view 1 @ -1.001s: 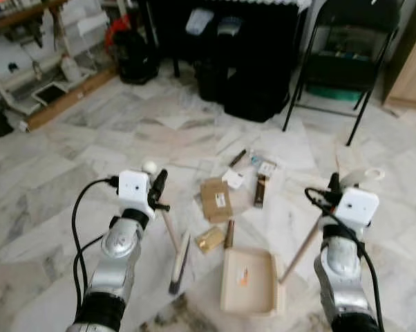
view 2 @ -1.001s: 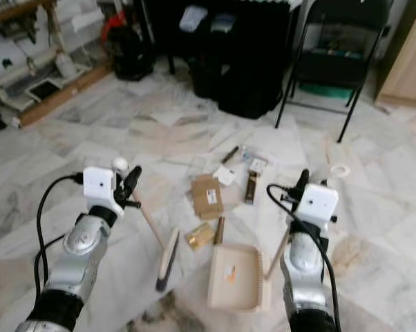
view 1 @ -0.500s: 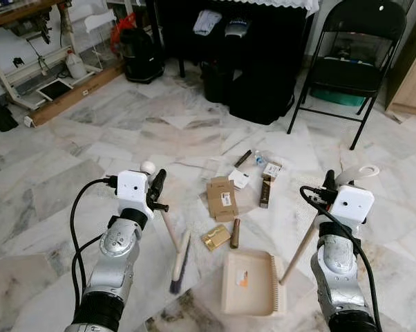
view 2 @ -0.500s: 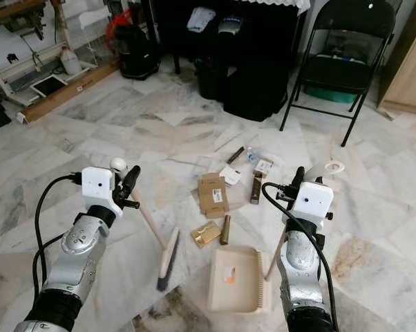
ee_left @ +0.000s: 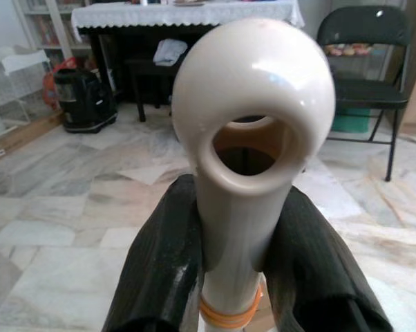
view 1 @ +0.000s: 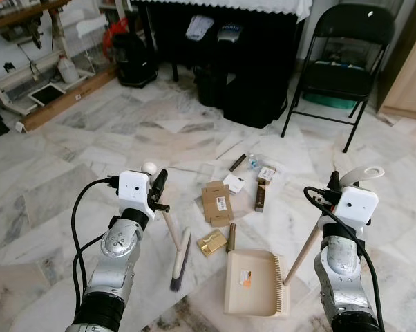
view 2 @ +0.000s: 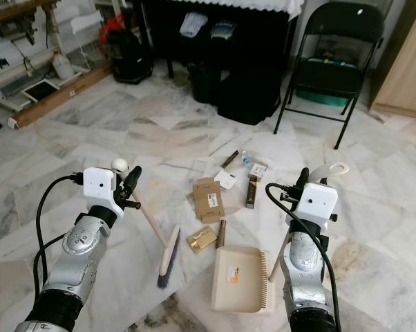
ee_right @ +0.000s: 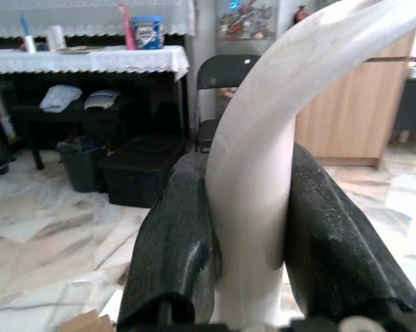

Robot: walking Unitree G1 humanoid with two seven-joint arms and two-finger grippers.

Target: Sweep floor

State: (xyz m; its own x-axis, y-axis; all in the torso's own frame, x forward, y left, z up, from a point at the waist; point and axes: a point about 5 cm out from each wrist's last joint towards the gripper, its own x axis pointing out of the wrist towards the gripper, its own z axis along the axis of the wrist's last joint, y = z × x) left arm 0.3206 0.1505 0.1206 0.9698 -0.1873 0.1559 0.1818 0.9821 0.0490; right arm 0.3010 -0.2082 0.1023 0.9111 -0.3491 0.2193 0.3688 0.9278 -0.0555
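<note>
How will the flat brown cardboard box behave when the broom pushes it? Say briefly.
The flat cardboard box looks thin and light, so it should probably slide easily on the polished marble floor. Lying flat, it seems unlikely to roll or tip. The broom bristles might ride over its low edge.

The floor (view 1: 90, 131) is white marble veined with grey; the broom (view 1: 180, 257) has a cream handle and dark bristles; the dustpan (view 1: 255, 283) is beige with an orange label; the flattened boxes (view 1: 218, 202) are brown; the folding chair (view 1: 338, 55) is black.
</note>
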